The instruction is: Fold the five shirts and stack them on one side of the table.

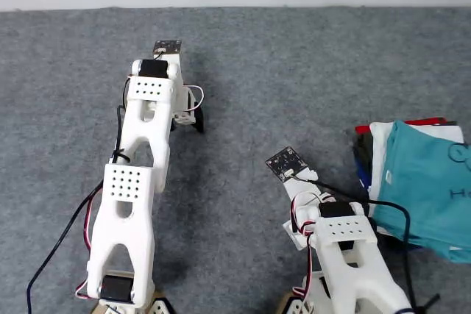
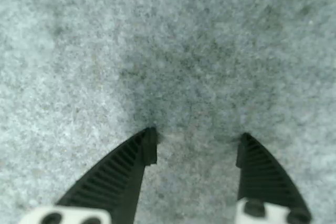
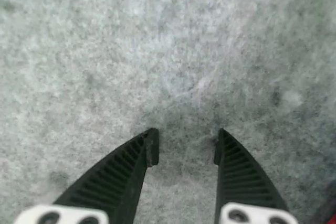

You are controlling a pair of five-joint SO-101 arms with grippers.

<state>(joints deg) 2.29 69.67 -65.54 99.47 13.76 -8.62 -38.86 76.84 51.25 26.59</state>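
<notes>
A stack of folded shirts (image 1: 419, 182) lies at the table's right edge, with a teal shirt (image 1: 430, 189) on top and white, red and blue layers showing beneath it. My left gripper (image 2: 197, 142) hangs open just above bare grey carpet at the back left of the table, with nothing between its fingers. Its dark fingers (image 1: 193, 117) poke out beside the white arm in the high view. My right gripper (image 3: 186, 140) is open too, low over bare carpet just left of the stack. A sliver of red cloth (image 3: 331, 217) shows at the corner of the right wrist view.
Grey carpet (image 1: 265, 79) covers the whole table. Both white arms reach in from the near edge, trailing black cables (image 1: 62, 237). A pale wall runs along the far edge.
</notes>
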